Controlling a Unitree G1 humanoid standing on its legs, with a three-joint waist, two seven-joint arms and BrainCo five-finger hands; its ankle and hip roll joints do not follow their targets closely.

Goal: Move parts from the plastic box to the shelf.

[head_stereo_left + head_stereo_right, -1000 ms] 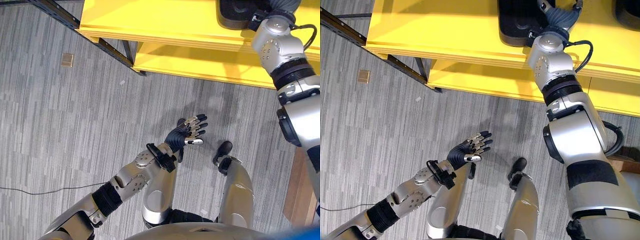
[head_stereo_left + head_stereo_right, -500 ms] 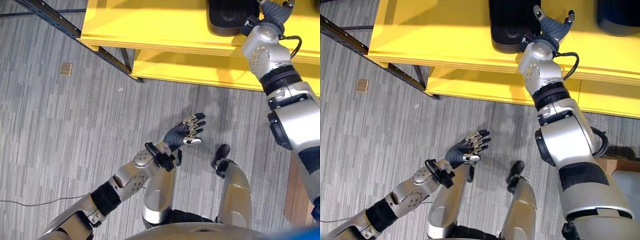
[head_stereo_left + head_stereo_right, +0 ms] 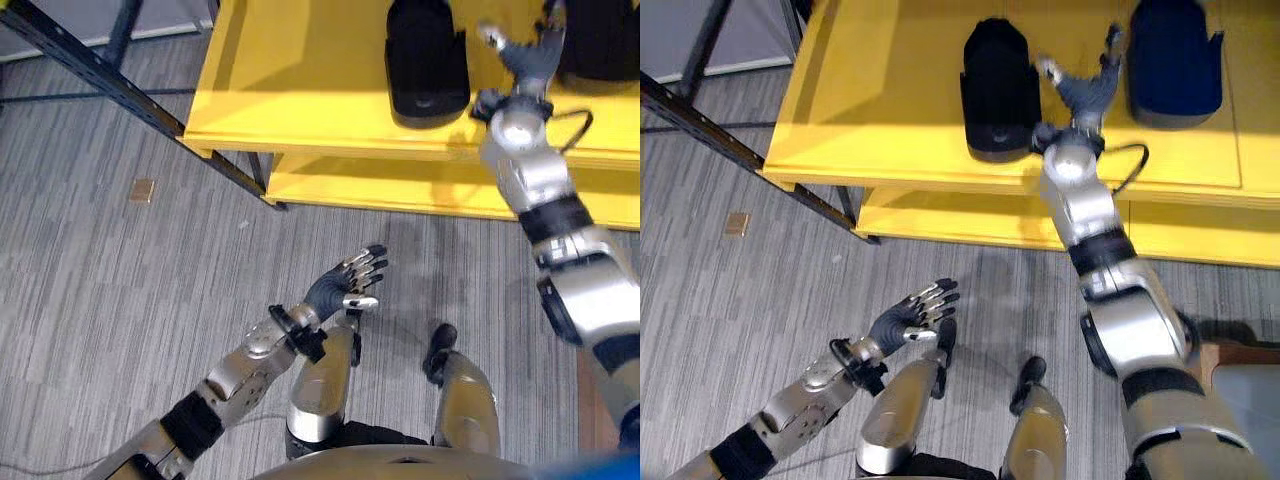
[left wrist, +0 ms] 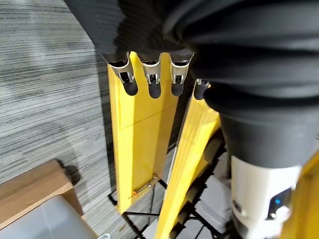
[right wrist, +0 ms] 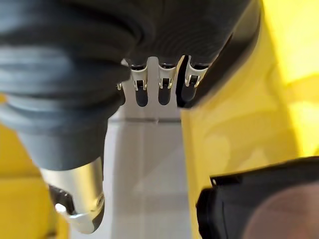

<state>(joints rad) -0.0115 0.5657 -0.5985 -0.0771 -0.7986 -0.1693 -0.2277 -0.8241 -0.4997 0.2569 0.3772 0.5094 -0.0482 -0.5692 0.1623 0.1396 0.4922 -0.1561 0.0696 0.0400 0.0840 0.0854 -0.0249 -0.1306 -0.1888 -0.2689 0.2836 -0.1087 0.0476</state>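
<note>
A black part (image 3: 427, 60) stands on the top board of the yellow shelf (image 3: 300, 90), and a second dark part (image 3: 1175, 60) stands to its right. My right hand (image 3: 1085, 88) hovers open over the board between the two parts, fingers spread and holding nothing. The right wrist view shows its straight fingers (image 5: 164, 87), with a black part (image 5: 254, 204) below the palm. My left hand (image 3: 348, 285) is held open and bare above the grey floor in front of the shelf. In the left wrist view its fingers (image 4: 149, 79) point toward the yellow shelf (image 4: 139, 139).
A black metal rack beam (image 3: 120, 85) runs diagonally at the left. A small tan square (image 3: 143, 190) lies on the floor. A lower yellow shelf board (image 3: 960, 220) sits under the top one. A wooden edge (image 3: 1235, 352) and a grey bin (image 4: 50, 219) are at my right.
The view has shifted and takes in more of the shelf top. My right hand has lifted higher above the board, still open beside the black part. The left hand has hardly moved.
</note>
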